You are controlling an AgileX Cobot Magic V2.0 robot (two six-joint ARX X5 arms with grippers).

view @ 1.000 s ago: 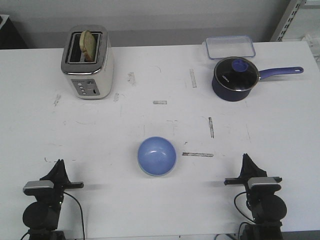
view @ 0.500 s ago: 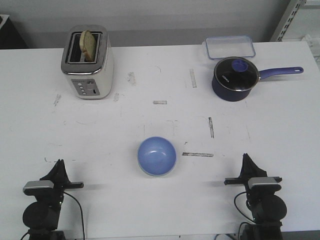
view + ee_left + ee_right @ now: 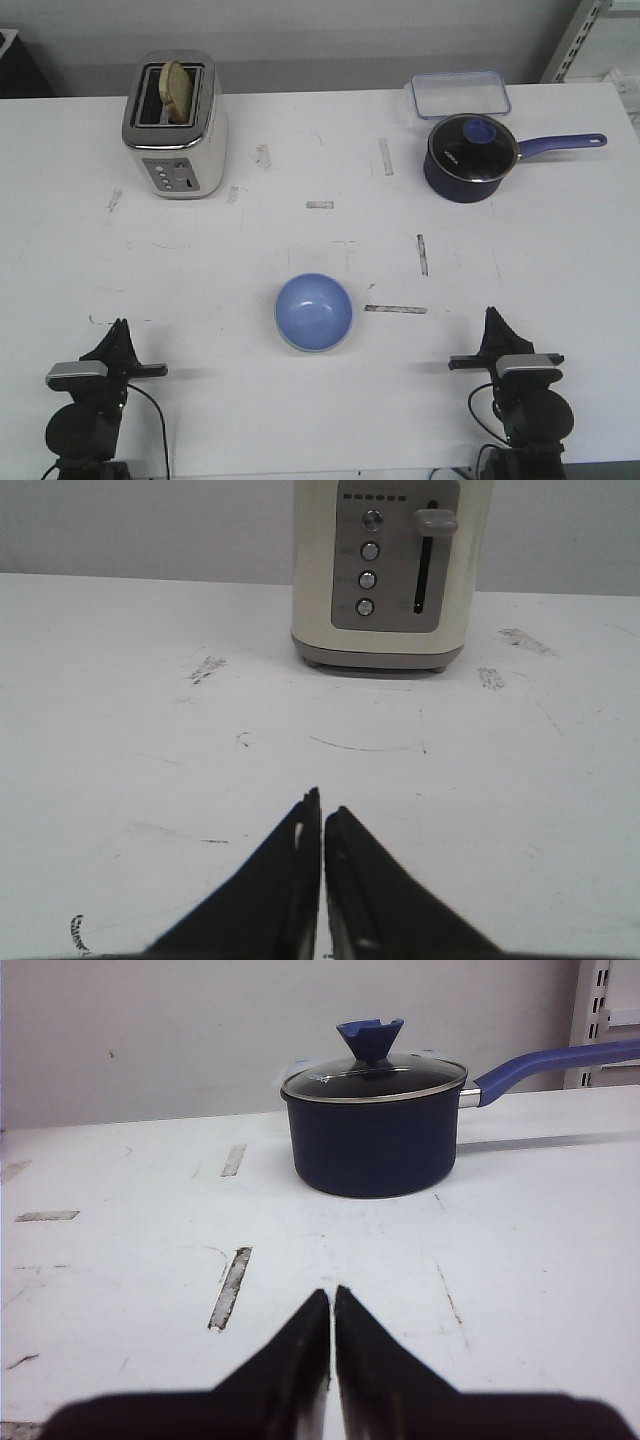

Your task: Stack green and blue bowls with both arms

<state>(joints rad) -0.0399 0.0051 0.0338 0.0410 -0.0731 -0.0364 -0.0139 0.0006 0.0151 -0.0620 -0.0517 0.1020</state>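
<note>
In the front view we saw the blue bowl (image 3: 314,312) in the middle of the white table (image 3: 560,260), upright, glossy and round, and a thin pale rim showed along its lower edge; we judged that this rim could be the green bowl under it, so the stack was probably finished already, but we could not tell it for sure from this picture. No separate green bowl was visible anywhere. The left gripper (image 3: 120,338) and the right gripper (image 3: 491,326) were both near the front edge of the table, well apart from the bowl, one on each side, and neither held anything. If the stack was done, we thought the next move called only for the arms to rest; if not, the green bowl first had to be found. Behind stood a cream toaster (image 3: 175,125) with a slice of bread (image 3: 178,88) in it, a dark saucepan (image 3: 470,155) with a glass lid, and a clear box (image 3: 459,94). In the left wrist view the black pointed fingers (image 3: 285,895) were closed together on nothing, above the scuffed matte table, facing the toaster (image 3: 385,570) with its buttons and lever. In the right wrist view the fingers (image 3: 290,1360) were also pressed together and empty, pointing toward the saucepan (image 3: 372,1138) with its long blue handle; no bowl was seen in either wrist view.
</note>
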